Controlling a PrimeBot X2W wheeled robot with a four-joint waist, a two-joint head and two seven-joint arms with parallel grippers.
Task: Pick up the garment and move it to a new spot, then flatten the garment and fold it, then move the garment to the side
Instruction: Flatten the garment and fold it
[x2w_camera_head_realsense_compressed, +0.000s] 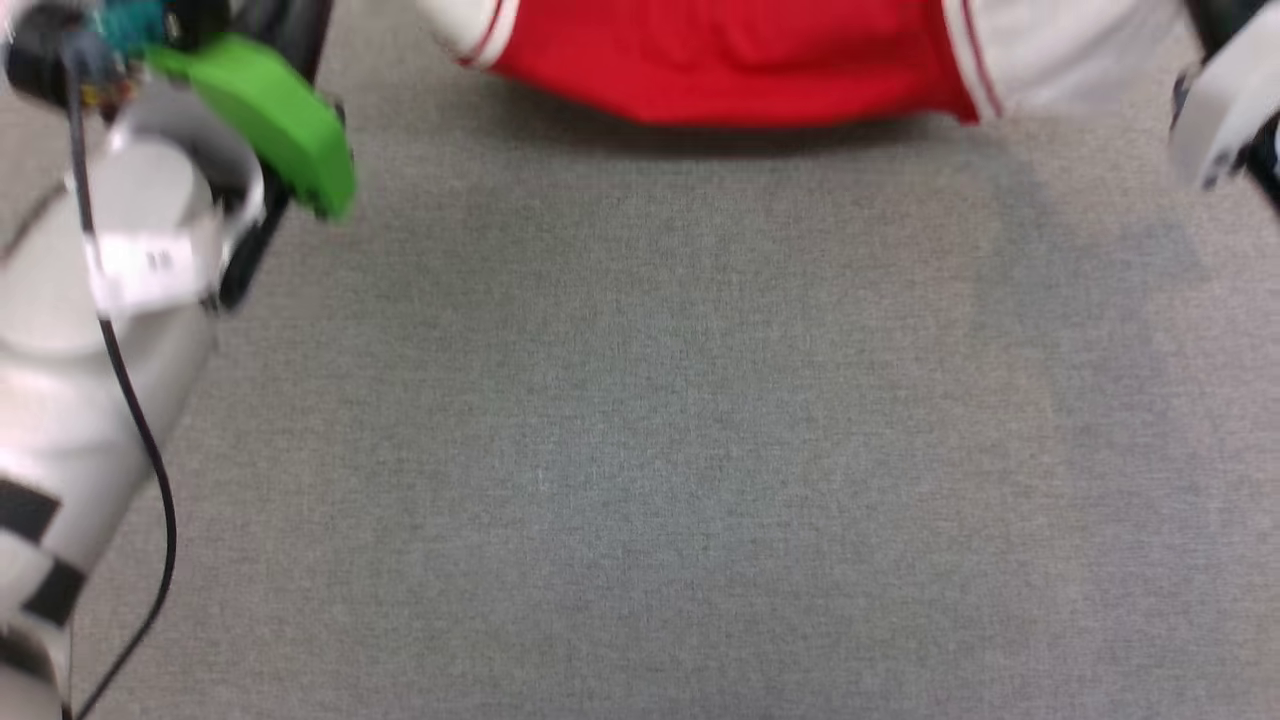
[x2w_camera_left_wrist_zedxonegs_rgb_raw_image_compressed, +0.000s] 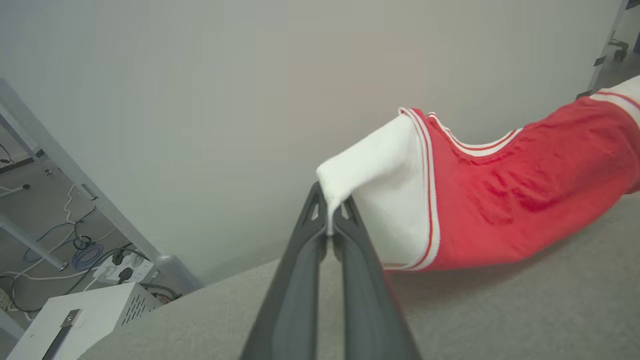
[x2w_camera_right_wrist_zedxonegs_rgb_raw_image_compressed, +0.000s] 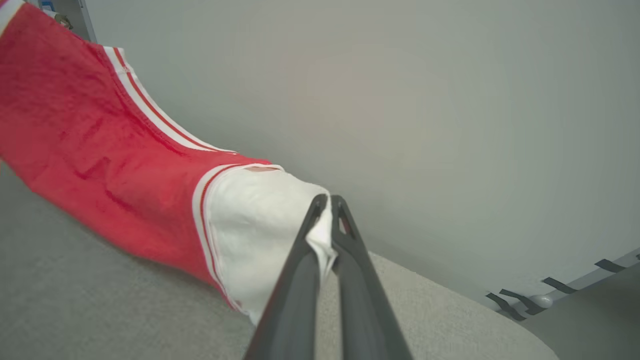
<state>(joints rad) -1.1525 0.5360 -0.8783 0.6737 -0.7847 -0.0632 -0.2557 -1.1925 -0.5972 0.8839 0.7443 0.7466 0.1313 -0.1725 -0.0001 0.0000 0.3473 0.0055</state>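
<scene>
Left and right jaws tight on the garment's (x2w_camera_left_wrist_zedxonegs_rgb_raw_image_compressed: 525, 200) white sleeves (x2w_camera_left_wrist_zedxonegs_rgb_raw_image_compressed: 390, 200), grey table (x2w_camera_head_realsense_compressed: 640, 450) beneath, wall (x2w_camera_left_wrist_zedxonegs_rgb_raw_image_compressed: 200, 100) behind

The garment (x2w_camera_head_realsense_compressed: 740, 60) is seen in bright red across its body, with white sleeves edged by thin red-and-white striped trim, and the table (x2w_camera_head_realsense_compressed: 640, 450) under it is covered in an even mid-grey. The left arm (x2w_camera_head_realsense_compressed: 90, 380) is cased in white, banded with black low down, crossed by a black cable (x2w_camera_head_realsense_compressed: 152, 450) and topped by a vivid green part (x2w_camera_head_realsense_compressed: 265, 120). Dark grey is shown on the left gripper (x2w_camera_left_wrist_zedxonegs_rgb_raw_image_compressed: 331, 200) and the right gripper (x2w_camera_right_wrist_zedxonegs_rgb_raw_image_compressed: 328, 200), and a plain pale grey on the wall (x2w_camera_left_wrist_zedxonegs_rgb_raw_image_compressed: 200, 100).
</scene>
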